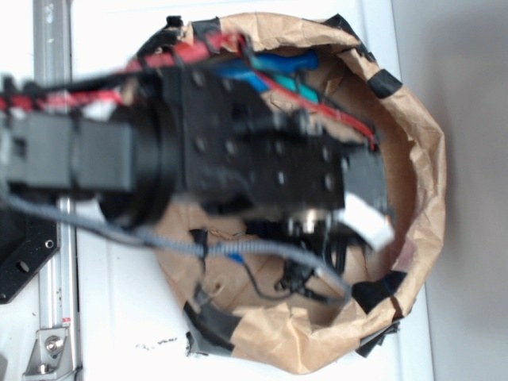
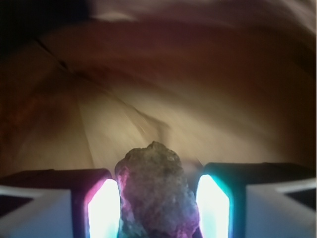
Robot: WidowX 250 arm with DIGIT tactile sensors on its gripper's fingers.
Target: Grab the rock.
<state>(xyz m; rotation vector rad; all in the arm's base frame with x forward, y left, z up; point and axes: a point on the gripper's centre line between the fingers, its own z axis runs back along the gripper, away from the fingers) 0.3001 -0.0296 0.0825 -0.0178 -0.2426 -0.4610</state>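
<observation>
**Operator:** Grey and rough, with a pinkish cast along its flanks, the rock [image 2: 156, 193] sits right between my two fingers [image 2: 103, 206] on the wrist feed. Both glowing pads press against its sides, so the jaws are closed down on it at roughly the stone's own width.

**Colleague:** Is it off the floor?

**Operator:** I can't say for sure. The wrist picture is smeared behind the stone, and all I get there is brown paper [image 2: 148, 99] with a few creases. It could be resting or it could be just clear.

**Colleague:** And from outside?

**Operator:** On the exterior view the rock is hidden. The gripper [image 1: 367, 208] is down inside the paper bowl [image 1: 421, 143], near its right wall, with the black arm [image 1: 198, 151] reaching in from the left and covering most of the interior. Red and blue cables [image 1: 262, 71] run along the top of the arm, and a grey cable [image 1: 198, 248] droops under it. Strips of black tape [image 1: 385, 82] patch the bowl's rim. The bowl stands on a white table [image 1: 119, 317], with a metal rail [image 1: 55, 286] down the left side.
</observation>
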